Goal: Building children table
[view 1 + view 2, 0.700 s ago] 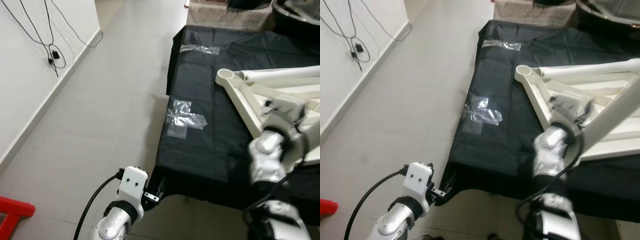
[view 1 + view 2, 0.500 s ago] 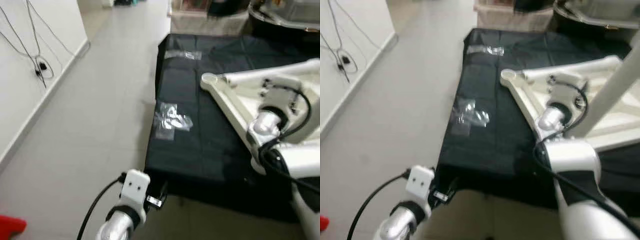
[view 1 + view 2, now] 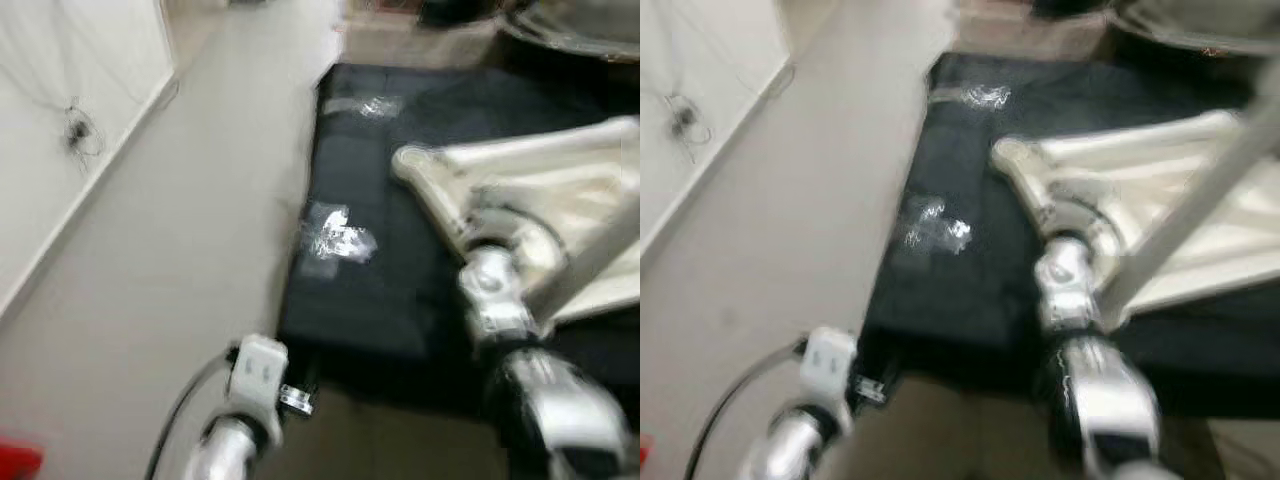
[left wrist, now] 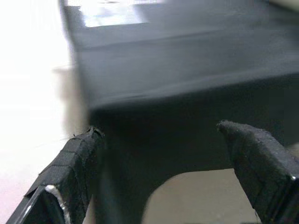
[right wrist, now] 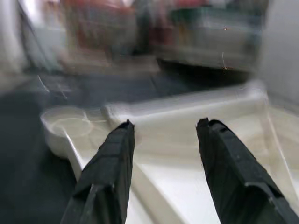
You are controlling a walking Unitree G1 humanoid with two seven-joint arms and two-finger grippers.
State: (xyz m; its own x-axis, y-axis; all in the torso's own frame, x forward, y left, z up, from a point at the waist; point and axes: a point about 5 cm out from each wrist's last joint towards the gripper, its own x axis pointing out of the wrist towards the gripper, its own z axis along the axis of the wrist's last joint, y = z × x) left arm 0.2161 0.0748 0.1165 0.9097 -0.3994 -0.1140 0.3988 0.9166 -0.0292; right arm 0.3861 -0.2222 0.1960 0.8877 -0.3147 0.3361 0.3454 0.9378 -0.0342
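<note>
The cream-white table frame (image 3: 520,200) lies flat on the black-covered worktop (image 3: 380,290), its rounded corner socket (image 5: 70,126) toward the worktop's middle; no brand, label or writing on it can be read, as the head views are blurred. My right gripper (image 5: 163,140) is over the frame, just short of that socket, its two black fingers (image 5: 110,172) spread moderately wide with nothing between them; whether they touch the frame I cannot tell. My right arm (image 3: 495,300) reaches forward above the worktop's near edge. One patch of clear tape (image 3: 335,240) shines on the black cover left of the frame, with a further patch (image 3: 372,105) nearer the far end. My left gripper (image 4: 163,140) hangs low before the worktop's near corner, fingers (image 4: 74,168) wide apart and holding nothing, with the dark cover draped ahead of them. Pale tiled floor (image 3: 170,250) runs along the worktop's left side to a white wall (image 3: 70,120) with loose cables (image 3: 75,135).
</note>
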